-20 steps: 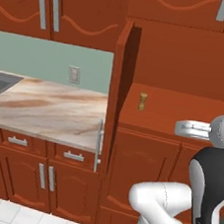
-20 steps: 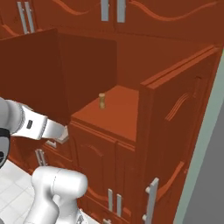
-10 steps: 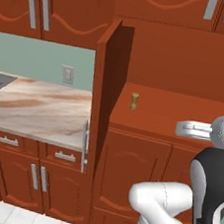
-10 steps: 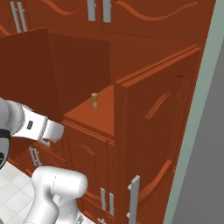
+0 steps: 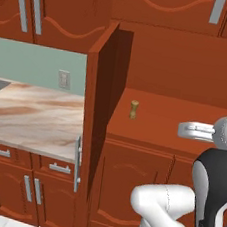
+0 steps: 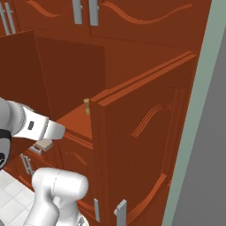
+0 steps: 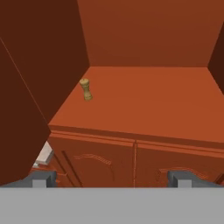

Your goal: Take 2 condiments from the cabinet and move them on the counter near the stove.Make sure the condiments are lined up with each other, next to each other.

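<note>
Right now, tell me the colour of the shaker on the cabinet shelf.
Light-brown wood, top included: the shaker shows best in the hand view.

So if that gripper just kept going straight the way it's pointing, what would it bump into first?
Probably nothing for a stretch: the open gripper aims into the open cabinet above the bare middle of its shelf. The wooden shaker stands off to the left of that line. The cabinet's back wall would likely come first, though depth is hard to judge.

White arm rises bent at elbow, forearm level. Gripper [image 7: 111,178] held out in front of the cabinet [image 7: 144,92], level with shelf edge, clear of it. Finger tips [image 7: 43,179] spread wide apart, nothing between them.
</note>
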